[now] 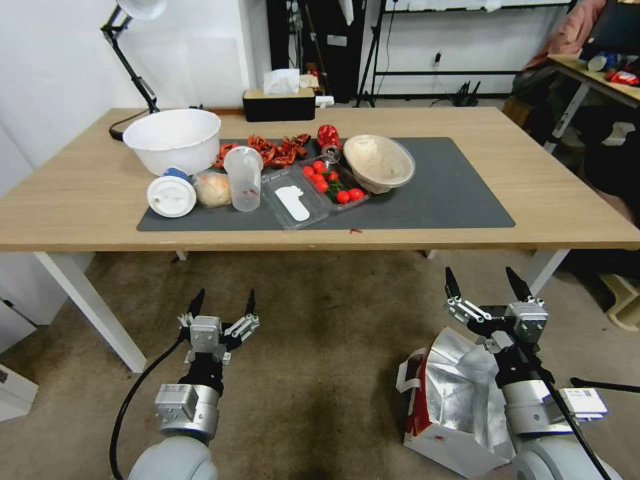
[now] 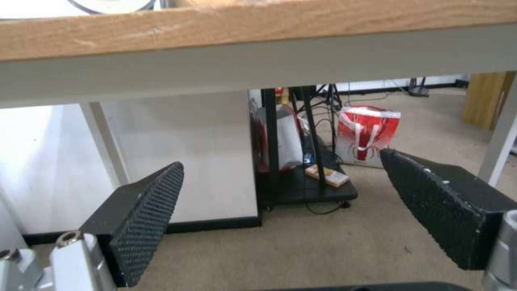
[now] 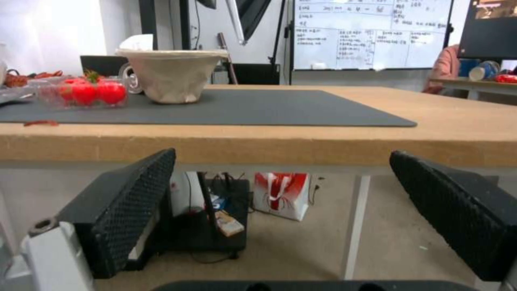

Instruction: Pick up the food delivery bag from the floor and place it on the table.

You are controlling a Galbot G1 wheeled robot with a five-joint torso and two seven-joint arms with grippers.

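Bag [image 1: 453, 400] on the floor [image 1: 320, 373], partly hidden behind the wide-open right claw [image 1: 485, 283]; left claw [image 1: 223, 301] likewise open.

1. Two grippers: the left gripper [image 1: 223, 302] at 7 o'clock in the head view, the right gripper [image 1: 485, 283] at 4 o'clock, both with fingers spread.
2. One food delivery bag [image 1: 460, 407] on the floor [image 1: 320, 373], at 5 o'clock.
3. One table [image 1: 80, 200].
4. Two bowls: a white bowl [image 1: 172, 139] at 10 o'clock, a beige bowl [image 1: 378, 162] near 12.
5. One clear cup [image 1: 244, 177].
6. One tissue box [image 1: 279, 105].
7. One lamp [image 1: 130, 40].
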